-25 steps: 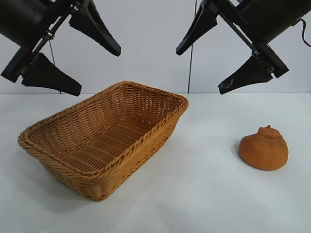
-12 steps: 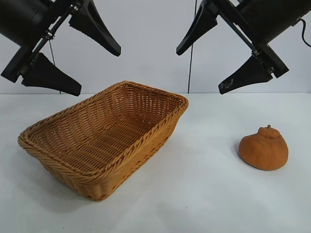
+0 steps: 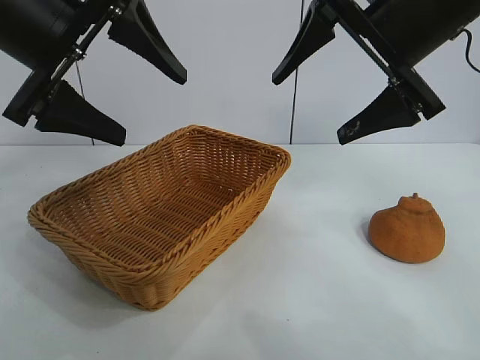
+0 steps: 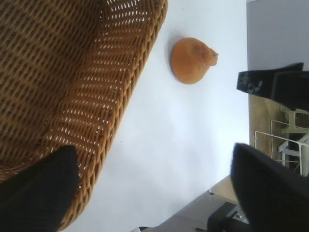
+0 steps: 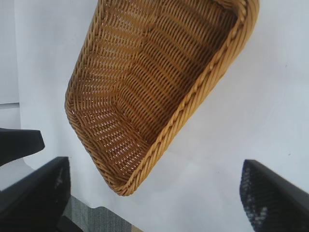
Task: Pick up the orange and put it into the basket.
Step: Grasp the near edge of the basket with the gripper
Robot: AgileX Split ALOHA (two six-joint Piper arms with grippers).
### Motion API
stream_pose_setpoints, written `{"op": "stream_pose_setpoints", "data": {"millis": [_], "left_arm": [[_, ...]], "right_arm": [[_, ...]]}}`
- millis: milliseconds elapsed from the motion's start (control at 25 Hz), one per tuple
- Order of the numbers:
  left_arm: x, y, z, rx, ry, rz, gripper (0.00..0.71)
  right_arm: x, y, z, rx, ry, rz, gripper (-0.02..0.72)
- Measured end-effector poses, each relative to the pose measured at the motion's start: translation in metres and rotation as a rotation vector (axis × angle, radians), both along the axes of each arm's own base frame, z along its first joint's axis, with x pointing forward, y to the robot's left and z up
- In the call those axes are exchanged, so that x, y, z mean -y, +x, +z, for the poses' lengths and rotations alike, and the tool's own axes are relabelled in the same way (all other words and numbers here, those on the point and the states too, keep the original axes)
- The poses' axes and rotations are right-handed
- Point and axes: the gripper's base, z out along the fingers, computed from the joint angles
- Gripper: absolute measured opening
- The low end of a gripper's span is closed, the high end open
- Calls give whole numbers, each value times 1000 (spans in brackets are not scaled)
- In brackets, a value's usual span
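Reaching for the basket with the left hand is the step in hand, and nothing has been gripped yet: the fruit sits alone on the white tabletop (image 3: 315, 300), well apart from the basket (image 3: 161, 217) and on the right arm's side. The right hand (image 3: 319, 109) hangs high above the tabletop with its fingers spread wide and empty, so it looks the natural one for the pick; the left hand (image 3: 154, 109) hovers above the basket's far side, likewise spread and empty. A good grasp would bring the right hand down over the fruit's squat body, fingers either side of its widest part rather than on the knobby stem bump, since the lumpy skin could let it roll. The basket is empty and wide, so the drop should be forgiving.
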Motion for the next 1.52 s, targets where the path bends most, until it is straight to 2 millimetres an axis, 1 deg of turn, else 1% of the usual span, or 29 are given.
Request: {"op": "stream_pose_setpoints", "data": {"millis": [120, 200, 360, 440, 600, 680, 800, 920, 1000, 1200, 1520], "left_arm": [[-1, -1, -1, -35, 4, 22, 612], [-4, -4, -3, -72, 41, 31, 612], [-11, -14, 0, -177, 118, 123, 612], [-11, -21, 3, -214, 163, 162, 612], [3, -33, 1, -295, 246, 290, 612], [7, -36, -2, -315, 265, 396, 612], [4, -37, -18, -380, 266, 559, 612], [-1, -37, -38, -427, 290, 621, 612], [-3, -35, -46, -440, 294, 639, 612], [1, -24, -61, -415, 275, 654, 612], [6, -8, -118, -475, 360, 656, 612]], "right_arm": [[0, 1, 0, 5, -1, -5, 652], [0, 1, 0, 7, -1, -7, 652], [0, 2, 0, 17, -2, -16, 652], [1, 3, 0, 25, -3, -23, 652], [1, 4, 0, 30, -3, -26, 652], [1, 4, 0, 31, -4, -28, 652], [1, 4, 0, 32, -4, -28, 652], [1, 4, 0, 32, -4, -28, 652], [1, 4, 0, 32, -4, -28, 652], [1, 4, 1, 32, -4, -29, 652], [1, 3, 0, 23, -3, -21, 652]]}}
